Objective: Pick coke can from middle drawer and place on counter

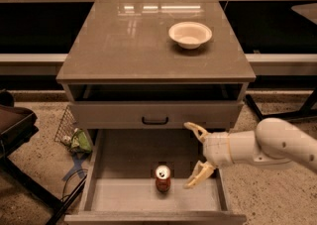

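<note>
The coke can (163,178), red with a silver lid, stands upright near the front middle of the pulled-out middle drawer (124,196). My gripper (195,155) is open over the drawer's right part, to the right of the can and apart from it. One finger points up-left and the other down-left. It holds nothing. The counter (133,40) is the glossy grey-brown slab above the drawers.
A white bowl (190,34) sits on the counter's back right. A closed drawer front with a black handle (154,119) lies above the open drawer. A wire basket with green items (74,137) and cables lie on the floor at left. A dark chair (15,125) is far left.
</note>
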Tool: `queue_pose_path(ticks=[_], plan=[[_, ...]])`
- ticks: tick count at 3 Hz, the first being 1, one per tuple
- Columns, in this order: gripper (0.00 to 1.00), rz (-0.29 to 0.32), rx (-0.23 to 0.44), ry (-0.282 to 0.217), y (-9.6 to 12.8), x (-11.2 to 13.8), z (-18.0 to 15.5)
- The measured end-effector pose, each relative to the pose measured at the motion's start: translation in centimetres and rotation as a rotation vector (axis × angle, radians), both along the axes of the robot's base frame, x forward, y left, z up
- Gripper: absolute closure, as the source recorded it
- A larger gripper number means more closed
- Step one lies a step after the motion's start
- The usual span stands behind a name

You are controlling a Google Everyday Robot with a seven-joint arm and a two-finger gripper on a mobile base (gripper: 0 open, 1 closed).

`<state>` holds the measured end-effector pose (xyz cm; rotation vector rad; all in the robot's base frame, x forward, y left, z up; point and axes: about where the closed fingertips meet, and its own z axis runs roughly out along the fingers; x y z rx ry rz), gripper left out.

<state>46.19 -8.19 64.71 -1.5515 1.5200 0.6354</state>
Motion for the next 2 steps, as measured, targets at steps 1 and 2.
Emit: queue_pose_path(ticks=[1, 2], plan=[[0.0, 0.037, 0.073, -0.005, 1.8, 0.4, -5.3], [0.0, 0.047, 0.11, 0.031, 2.7, 0.3, -9.6]])
